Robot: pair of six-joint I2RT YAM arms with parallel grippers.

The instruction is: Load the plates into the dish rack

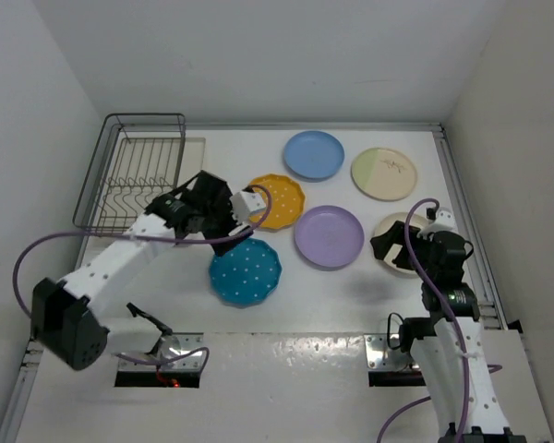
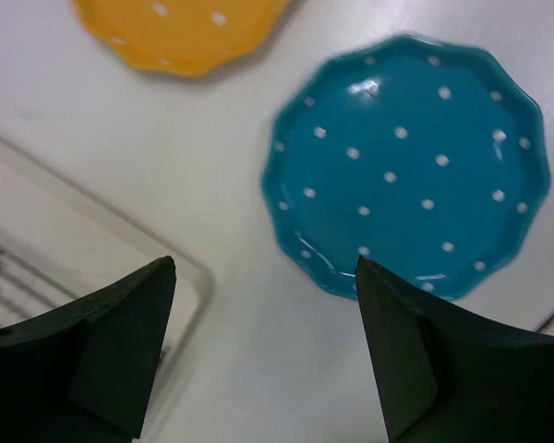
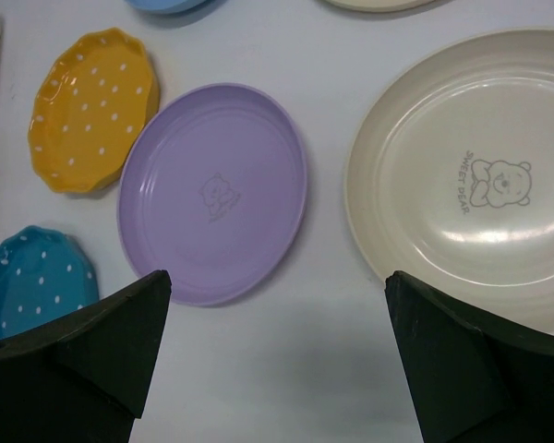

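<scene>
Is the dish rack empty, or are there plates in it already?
Empty. Only bare wire tines show in the dish rack, and all six plates lie flat on the table beside it.

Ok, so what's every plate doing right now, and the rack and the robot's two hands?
dish rack, empty
teal plate, flat on table
orange plate, flat on table
light blue plate, flat on table
lavender plate, flat on table
cream bear plate, flat on table
cream-and-green plate, flat on table
left gripper, open, holding nothing
right gripper, open, holding nothing
</scene>
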